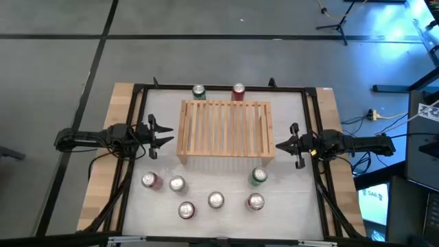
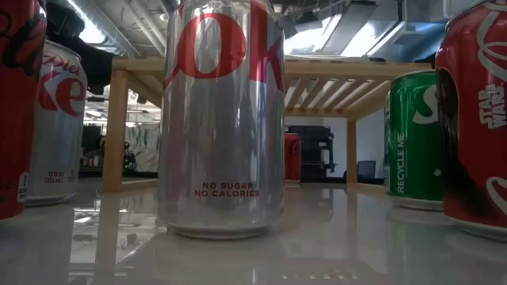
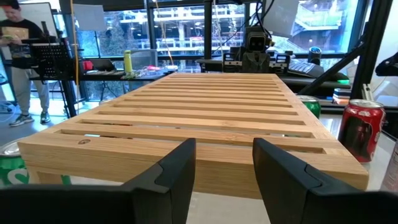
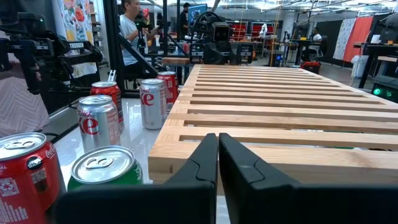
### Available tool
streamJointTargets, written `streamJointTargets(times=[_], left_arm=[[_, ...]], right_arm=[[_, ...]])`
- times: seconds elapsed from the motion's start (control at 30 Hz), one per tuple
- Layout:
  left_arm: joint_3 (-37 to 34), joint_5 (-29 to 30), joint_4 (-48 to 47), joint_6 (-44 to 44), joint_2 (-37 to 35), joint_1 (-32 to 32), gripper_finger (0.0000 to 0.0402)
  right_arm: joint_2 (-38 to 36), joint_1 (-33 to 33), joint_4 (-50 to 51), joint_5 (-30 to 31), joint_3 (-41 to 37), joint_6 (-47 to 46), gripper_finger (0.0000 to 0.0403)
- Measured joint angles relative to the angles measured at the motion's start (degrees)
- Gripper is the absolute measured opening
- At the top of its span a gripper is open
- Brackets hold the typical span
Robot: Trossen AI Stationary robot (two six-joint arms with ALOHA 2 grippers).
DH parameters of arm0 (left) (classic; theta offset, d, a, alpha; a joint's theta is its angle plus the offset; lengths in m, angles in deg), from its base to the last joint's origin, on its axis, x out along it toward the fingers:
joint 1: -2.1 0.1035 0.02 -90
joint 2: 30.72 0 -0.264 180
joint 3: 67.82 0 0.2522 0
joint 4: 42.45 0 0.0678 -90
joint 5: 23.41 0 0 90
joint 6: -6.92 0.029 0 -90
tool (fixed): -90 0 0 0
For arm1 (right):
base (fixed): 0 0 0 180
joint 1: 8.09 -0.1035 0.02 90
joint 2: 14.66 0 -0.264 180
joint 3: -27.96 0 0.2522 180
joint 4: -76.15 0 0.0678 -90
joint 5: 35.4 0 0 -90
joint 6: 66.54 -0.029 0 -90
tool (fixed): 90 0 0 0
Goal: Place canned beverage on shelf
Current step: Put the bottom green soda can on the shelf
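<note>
Flanking the empty shelf [image 1: 225, 130], your left gripper [image 1: 163, 133] gapes at nine o'clock; right gripper [image 1: 282, 145] closed, empty, three.

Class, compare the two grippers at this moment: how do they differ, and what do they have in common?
The left gripper is open, with a clear gap between its fingers; the right gripper is shut, fingers pressed together. The left gripper sits at the shelf's left end, the right gripper at its right end. Both are empty, level with the shelf, facing it.

Grey floor [image 1: 206, 55], large windows [image 3: 186, 31], cluttered desks [image 3: 143, 62] behind.
</note>
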Motion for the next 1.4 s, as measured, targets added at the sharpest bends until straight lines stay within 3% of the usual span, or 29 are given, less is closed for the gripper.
streamJointTargets(times=[0.57,0.9,1.07,1.4], left_arm=[[0.02,3.02,0.55,0.01,0.00,0.02,0.0151],[0.00,3.08,0.55,0.01,0.00,0.00,0.0151],[0.01,3.10,0.55,0.00,0.00,0.01,0.0151],[0.00,3.10,0.54,0.01,0.00,0.00,0.0151]], right_arm=[[-0.01,-0.01,-2.12,-1.14,-0.10,-0.26,0.0012],[-0.01,0.00,-2.86,3.50,-0.10,-15.40,0.0023],[0.00,0.00,-4.10,3.50,-0.09,-16.88,0.0079],[-0.01,-0.01,-8.98,5.64,-0.07,-16.99,0.0250]])
